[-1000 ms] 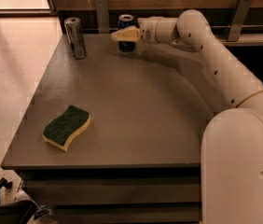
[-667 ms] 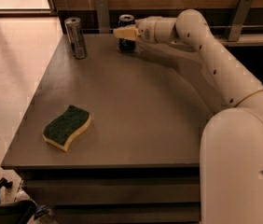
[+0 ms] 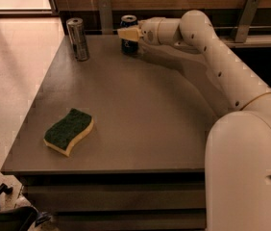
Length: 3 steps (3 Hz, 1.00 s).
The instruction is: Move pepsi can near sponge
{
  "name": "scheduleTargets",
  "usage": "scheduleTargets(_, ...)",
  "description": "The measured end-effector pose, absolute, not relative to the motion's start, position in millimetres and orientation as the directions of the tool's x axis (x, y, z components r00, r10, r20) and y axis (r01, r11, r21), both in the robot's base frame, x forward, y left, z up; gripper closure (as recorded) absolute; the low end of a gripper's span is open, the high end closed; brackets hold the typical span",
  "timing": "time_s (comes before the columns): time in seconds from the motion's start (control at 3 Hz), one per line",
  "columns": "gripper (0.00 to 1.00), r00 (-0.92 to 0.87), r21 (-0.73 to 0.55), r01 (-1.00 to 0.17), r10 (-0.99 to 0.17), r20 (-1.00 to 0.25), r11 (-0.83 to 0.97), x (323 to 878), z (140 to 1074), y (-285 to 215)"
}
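Observation:
The pepsi can (image 3: 129,46), dark blue with a silver top, stands at the far edge of the grey table (image 3: 140,109), near the centre. My gripper (image 3: 128,33) reaches in from the right and sits right at the can, covering its middle. The sponge (image 3: 69,131), green on top with a yellow body, lies flat near the table's front left corner, far from the can and the gripper.
A taller silver-grey can (image 3: 78,38) stands at the far left of the table, left of the pepsi can. My white arm (image 3: 222,66) spans the right side. A wooden wall with metal brackets (image 3: 245,18) runs behind the table. Light floor lies to the left.
My gripper has closed in a little further on the pepsi can and now covers its middle. The can, the sponge and the silver can have stayed in place.

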<state>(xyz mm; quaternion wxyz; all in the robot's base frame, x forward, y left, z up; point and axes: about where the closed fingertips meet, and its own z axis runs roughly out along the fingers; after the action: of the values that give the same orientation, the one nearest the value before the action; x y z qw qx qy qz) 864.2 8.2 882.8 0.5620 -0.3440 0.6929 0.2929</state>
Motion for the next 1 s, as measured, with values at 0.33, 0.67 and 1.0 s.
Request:
scheduleTargets(0.33,1.00,-0.132,0.020,-0.807,-0.148,-0.980,0.590,864.1,882.0,10.4)
scheduleTargets(0.67,1.00,-0.135,0.008,-0.822,-0.181,-0.974,0.569,854.4,892.4,9.8)
scheduleTargets(1.0,1.00,-0.136,-0.014,-0.849,-0.243,-0.960,0.529,823.6,925.0,-1.3)
